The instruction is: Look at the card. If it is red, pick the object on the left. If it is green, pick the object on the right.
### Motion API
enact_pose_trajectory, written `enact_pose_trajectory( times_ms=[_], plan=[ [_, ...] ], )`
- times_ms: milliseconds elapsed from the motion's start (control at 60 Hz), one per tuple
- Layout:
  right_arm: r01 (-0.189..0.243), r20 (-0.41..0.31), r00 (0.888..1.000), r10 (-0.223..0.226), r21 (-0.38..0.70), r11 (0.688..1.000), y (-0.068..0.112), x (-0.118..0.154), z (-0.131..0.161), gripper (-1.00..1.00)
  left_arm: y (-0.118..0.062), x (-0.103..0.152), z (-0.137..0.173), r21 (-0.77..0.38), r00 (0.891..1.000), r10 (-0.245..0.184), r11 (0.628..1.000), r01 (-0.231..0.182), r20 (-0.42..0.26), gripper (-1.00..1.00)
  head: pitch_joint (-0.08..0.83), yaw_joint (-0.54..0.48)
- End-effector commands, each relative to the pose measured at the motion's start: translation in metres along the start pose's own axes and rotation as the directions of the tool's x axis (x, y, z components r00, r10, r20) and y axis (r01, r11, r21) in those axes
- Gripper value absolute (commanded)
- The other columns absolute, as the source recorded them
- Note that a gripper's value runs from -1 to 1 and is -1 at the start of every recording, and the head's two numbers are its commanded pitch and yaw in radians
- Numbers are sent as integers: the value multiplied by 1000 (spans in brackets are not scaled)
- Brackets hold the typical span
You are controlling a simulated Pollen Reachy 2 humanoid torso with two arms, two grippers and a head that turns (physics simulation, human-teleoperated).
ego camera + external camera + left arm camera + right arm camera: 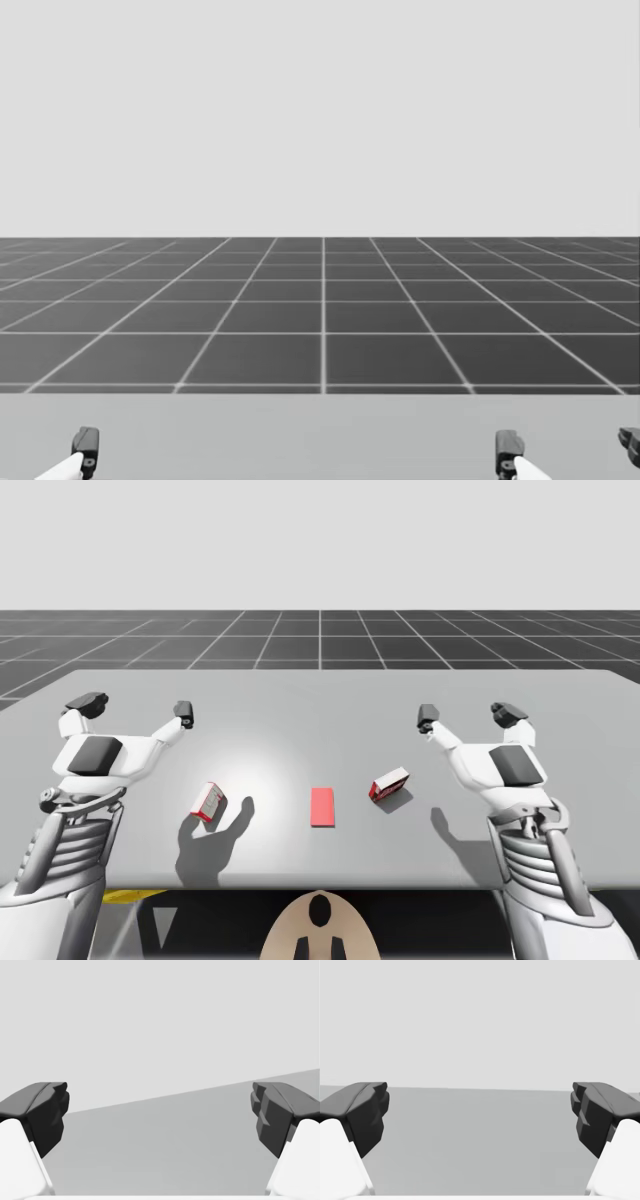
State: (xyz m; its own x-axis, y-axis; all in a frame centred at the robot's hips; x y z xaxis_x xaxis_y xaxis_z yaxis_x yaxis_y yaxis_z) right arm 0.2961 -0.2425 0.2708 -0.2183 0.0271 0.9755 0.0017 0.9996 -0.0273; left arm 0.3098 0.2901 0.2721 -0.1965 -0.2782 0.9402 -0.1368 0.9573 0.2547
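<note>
Grey desk (320, 710). Flat, plain red card (323, 806) near front edge, between left red-and-white box (209, 801) and right red-and-white box (389, 784). Spread apart, empty: left tool (137, 708), right tool (468, 716).

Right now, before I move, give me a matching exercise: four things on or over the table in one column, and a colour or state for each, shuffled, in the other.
Things:
1. card
2. left box
3. table
4. right gripper

Colour or state:
A. open, holding nothing
B. plain grey
C. plain red
D. red and white

Pairs: 1-C, 2-D, 3-B, 4-A
</note>
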Motion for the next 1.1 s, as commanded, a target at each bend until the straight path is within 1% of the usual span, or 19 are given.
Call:
enact_pose_trajectory(
  times_ms=[17, 100, 133, 200, 267, 283, 300, 333, 383, 450, 483, 550, 567, 650, 667, 750, 917, 1017, 1100],
  plan=[
    [46, -13, 999, -46, -46, 998, 3, 0, 1, -1000, 0, 0, 0, 0, 1000, -3, 1000, 3, -1, -1000, -20, 8],
    [61, -2, 998, -61, -15, 998, 3, 2, 1, -1000, 1, 0, 0, 1, 1000, 0, 1000, 0, -1, -1000, -11, 9],
    [60, -1, 998, -60, -24, 998, 4, 3, 1, -1000, 1, 0, 0, 1, 1000, 0, 1000, 0, 0, -1000, -6, 9],
    [50, -6, 999, -50, -7, 999, 4, 3, 1, -1000, 1, 0, 0, 1, 1000, 0, 1000, 0, 0, -1000, 18, 10],
    [31, -1, 1000, -31, -25, 999, 4, 3, 1, -1000, 1, 0, 0, 1, 1000, 0, 1000, 0, 0, -1000, 52, 10],
    [21, -3, 1000, -21, -34, 999, 4, 2, 0, -1000, 1, 0, 0, 1, 1000, 0, 1000, 0, 0, -1000, 60, 10],
    [0, -12, 1000, 0, -43, 999, 5, 3, 0, -1000, 1, 0, 0, 1, 1000, 0, 1000, 0, 0, -1000, 77, 9],
    [9, -11, 1000, -10, -42, 999, 4, 3, 0, -1000, 1, 0, 0, 1, 1000, 0, 1000, 0, 0, -1000, 103, 9],
    [9, -15, 1000, -10, -47, 999, 5, 3, 0, -1000, 0, 0, 0, 1, 1000, -2, 1000, 2, -1, -1000, 128, 7],
    [-9, -5, 1000, 8, -49, 999, 7, 3, 1, -1000, 0, 0, 0, 1, 1000, -6, 1000, 6, -1, -1000, 196, 10],
    [-6, -7, 1000, 6, -42, 999, 7, 3, 1, -1000, 0, 0, 0, 1, 1000, -7, 1000, 7, 0, -1000, 218, 12],
    [-14, -1, 1000, 14, -44, 999, 8, 2, 1, -1000, 0, 0, 0, 1, 1000, -11, 1000, 11, 1, -1000, 289, 20],
    [-17, 0, 1000, 17, -42, 999, 8, 1, 1, -1000, 0, 0, 0, 1, 1000, -11, 1000, 11, 2, -1000, 322, 24],
    [-20, -2, 1000, 20, -44, 999, 8, 1, 1, -1000, 0, 1, 0, 1, 1000, -13, 1000, 13, 3, -1000, 378, 28],
    [-22, -3, 1000, 22, -43, 999, 8, 1, 0, -1000, 0, 1, -1, 1, 1000, -14, 1000, 14, 3, -1000, 408, 31],
    [-28, -5, 1000, 28, -44, 999, 8, 0, 0, -1000, 0, 1, 0, 0, 1000, -18, 1000, 18, 4, -1000, 481, 33],
    [-32, -3, 999, 32, -42, 999, 7, 1, 1, -1000, 0, 2, 0, 0, 1000, -17, 1000, 17, 7, -1000, 583, 34],
    [-33, 0, 999, 34, -44, 998, 6, 2, 1, -1000, 0, 2, 0, 1, 1000, -17, 1000, 17, 7, -1000, 657, 21],
    [-34, 1, 999, 34, -43, 998, 6, 2, 1, -1000, 0, 2, 0, 1, 1000, -17, 1000, 17, 7, -1000, 701, 6]
  ],
)
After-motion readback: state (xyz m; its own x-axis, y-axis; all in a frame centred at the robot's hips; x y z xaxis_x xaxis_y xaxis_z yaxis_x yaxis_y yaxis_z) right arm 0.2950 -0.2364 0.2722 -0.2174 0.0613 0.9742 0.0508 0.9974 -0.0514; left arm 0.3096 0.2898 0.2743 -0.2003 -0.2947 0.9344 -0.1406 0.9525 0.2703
